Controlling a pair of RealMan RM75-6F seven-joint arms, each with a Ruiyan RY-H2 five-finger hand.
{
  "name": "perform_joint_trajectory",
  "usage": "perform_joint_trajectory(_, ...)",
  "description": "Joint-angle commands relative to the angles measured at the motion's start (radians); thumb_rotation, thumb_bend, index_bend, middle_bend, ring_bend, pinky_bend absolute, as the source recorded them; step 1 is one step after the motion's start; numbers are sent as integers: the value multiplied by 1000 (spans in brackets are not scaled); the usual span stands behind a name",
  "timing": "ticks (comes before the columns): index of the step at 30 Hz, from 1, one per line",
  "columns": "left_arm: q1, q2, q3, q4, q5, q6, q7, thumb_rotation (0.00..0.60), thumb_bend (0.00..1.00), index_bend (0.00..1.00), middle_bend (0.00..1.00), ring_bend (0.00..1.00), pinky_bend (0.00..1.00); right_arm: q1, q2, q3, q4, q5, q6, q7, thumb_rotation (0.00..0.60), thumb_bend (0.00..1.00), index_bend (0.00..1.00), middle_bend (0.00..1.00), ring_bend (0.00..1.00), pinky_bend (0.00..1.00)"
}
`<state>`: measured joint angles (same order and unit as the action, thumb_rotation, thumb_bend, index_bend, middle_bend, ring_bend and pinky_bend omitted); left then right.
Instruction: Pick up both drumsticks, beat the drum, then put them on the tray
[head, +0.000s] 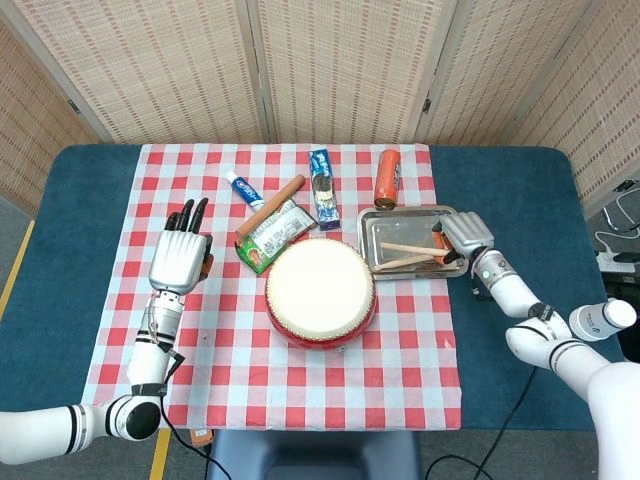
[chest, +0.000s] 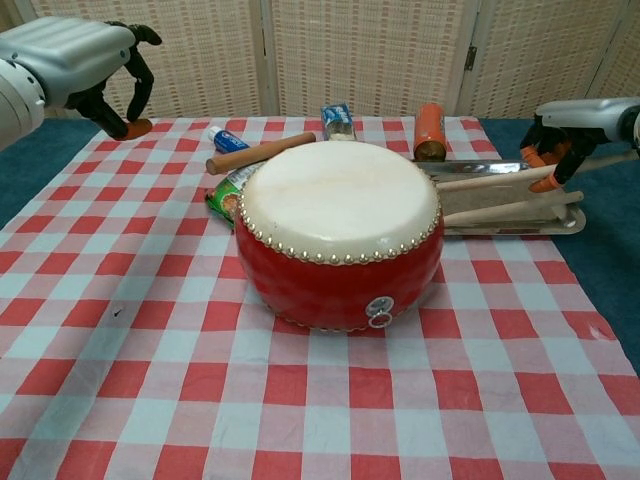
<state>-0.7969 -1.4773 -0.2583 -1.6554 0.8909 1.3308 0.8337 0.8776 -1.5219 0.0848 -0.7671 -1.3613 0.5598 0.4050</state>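
One drumstick lies on tray (head: 375, 228), and the right hand holds the other above it.

You have a toothpaste tube (head: 243, 188), rolling pin (head: 270, 207), green snack packet (head: 270, 233), blue box (head: 322, 188) and orange can (head: 387, 178) on the checked cloth (head: 120, 300).

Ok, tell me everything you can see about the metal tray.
The tray is a shallow rectangular dish of shiny silver metal with a raised rim and rounded corners. It sits flat on the checked cloth, right of the drum and near the orange can. One pale wooden drumstick lies in it, and the right hand holds a second one over it.
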Motion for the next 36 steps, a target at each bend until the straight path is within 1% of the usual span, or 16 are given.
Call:
perform_joint_trajectory(1,2,3,-2,1,-3,-3,-4,600,377,0,0,0,174,26,-37,-4,61,-21,-37,31,600,264,951,819,611,551)
perform_joint_trajectory(4,4,6,-1,1,-1,-2,-6,600,377,0,0,0,173,47,-55,4,97,-10,-89,43,600,264,890,811,571,520)
perform_joint_trajectory(9,8,10,-1,1,2,-3,-12,600,377,0,0,0,171,68,-86,9,151,-2,-144,37,600,264,792,732,507,448)
perform_joint_trajectory(10,9,10,-2,1,1,-4,-14,600,377,0,0,0,171,70,-91,11,161,1,-150,34,600,264,760,709,489,435)
perform_joint_trajectory(11,10,11,-2,2,1,-4,-16,600,377,0,0,0,171,74,-98,14,172,6,-161,30,600,264,724,689,475,427)
perform_joint_trajectory(15,13,14,-3,6,4,-6,-26,600,377,0,0,0,170,86,-113,34,205,31,-190,12,600,264,525,590,400,375)
perform_joint_trajectory(16,14,14,-2,8,5,-7,-27,600,377,0,0,0,170,88,-116,38,212,37,-197,5,600,264,491,572,388,366)
perform_joint_trajectory(18,15,15,-2,10,7,-9,-31,600,377,0,0,0,169,93,-119,46,223,52,-216,-12,600,264,376,514,342,337)
perform_joint_trajectory(21,16,15,-3,12,11,-10,-38,600,377,0,0,0,169,98,-123,56,235,73,-238,-44,600,263,253,441,286,306)
perform_joint_trajectory(24,16,14,-1,16,15,-12,-39,600,378,0,0,0,168,97,-121,67,230,90,-239,-71,600,246,206,405,258,294)
perform_joint_trajectory(27,17,14,0,18,16,-14,-40,600,378,0,0,0,168,92,-113,73,217,103,-234,-99,600,238,193,384,242,290)
perform_joint_trajectory(30,20,15,-3,17,14,-18,-51,600,378,0,0,0,168,83,-90,86,179,115,-211,-116,600,233,186,378,236,287)
perform_joint_trajectory(34,26,27,-8,13,11,-21,-68,600,378,0,0,0,168,51,-26,107,82,122,-114,-141,600,232,189,378,237,287)
perform_joint_trajectory(36,32,39,-13,8,5,-32,-88,600,377,0,0,0,168,24,28,115,1,128,-59,-163,600,232,192,375,236,287)
